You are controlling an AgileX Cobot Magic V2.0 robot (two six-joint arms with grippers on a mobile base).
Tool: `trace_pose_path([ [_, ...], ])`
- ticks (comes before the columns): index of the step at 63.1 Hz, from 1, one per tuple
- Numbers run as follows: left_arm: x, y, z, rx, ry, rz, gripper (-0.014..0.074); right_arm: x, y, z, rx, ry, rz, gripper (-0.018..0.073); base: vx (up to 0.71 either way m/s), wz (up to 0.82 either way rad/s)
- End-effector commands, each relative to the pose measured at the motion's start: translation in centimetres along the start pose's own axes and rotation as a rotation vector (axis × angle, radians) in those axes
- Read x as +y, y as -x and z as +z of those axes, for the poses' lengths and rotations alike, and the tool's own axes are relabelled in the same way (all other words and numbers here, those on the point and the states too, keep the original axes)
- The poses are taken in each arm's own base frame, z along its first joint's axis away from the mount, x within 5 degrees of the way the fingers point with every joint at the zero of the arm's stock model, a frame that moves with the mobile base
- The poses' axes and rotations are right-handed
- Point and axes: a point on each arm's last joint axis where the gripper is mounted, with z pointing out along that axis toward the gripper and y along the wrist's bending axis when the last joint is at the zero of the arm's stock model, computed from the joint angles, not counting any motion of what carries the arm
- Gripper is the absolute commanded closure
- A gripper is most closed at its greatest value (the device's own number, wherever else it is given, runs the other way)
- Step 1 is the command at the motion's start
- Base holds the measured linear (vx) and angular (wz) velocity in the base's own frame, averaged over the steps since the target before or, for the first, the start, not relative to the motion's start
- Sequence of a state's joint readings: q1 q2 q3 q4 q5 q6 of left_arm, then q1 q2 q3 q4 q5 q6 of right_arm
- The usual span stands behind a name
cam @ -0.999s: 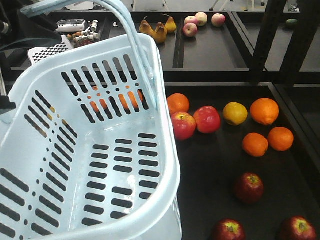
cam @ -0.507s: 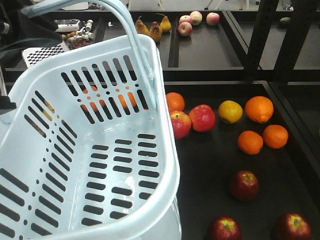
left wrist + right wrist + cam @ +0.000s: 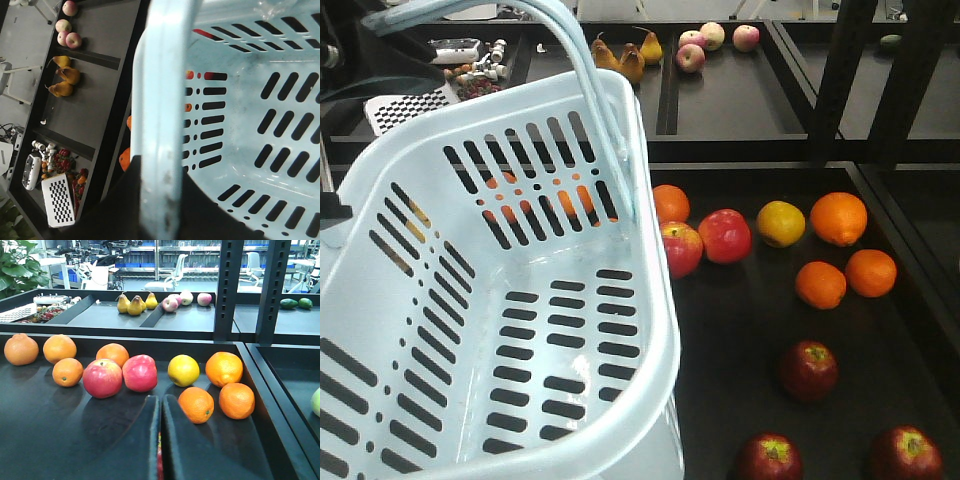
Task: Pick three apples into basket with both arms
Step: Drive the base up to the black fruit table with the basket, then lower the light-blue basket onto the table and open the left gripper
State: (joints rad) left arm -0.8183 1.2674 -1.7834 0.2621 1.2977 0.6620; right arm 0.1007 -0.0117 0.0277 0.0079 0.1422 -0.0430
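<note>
The left gripper (image 3: 160, 205) clamps the empty basket (image 3: 655, 300); the right gripper (image 3: 160, 440), closed on nothing, likely must open and descend on a dark apple (image 3: 809, 369).

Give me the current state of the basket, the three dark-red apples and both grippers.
basket, empty, handle up
left gripper, shut on the basket handle
right gripper, shut, low over the tray
back apple, on the tray, not picked
front apple nearer the basket, on the tray, not picked
front apple farther from the basket, on the tray, not picked
</note>
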Motion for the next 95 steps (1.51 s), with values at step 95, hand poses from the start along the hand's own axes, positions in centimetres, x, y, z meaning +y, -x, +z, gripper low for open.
trace_pose_path([
  [95,-6.1,-6.5,27.3,0.008,-0.003,0.138,0.0593,0.0,0.3,0.0,-0.076,-0.004,-0.018,0.0568,0.0,0.0],
])
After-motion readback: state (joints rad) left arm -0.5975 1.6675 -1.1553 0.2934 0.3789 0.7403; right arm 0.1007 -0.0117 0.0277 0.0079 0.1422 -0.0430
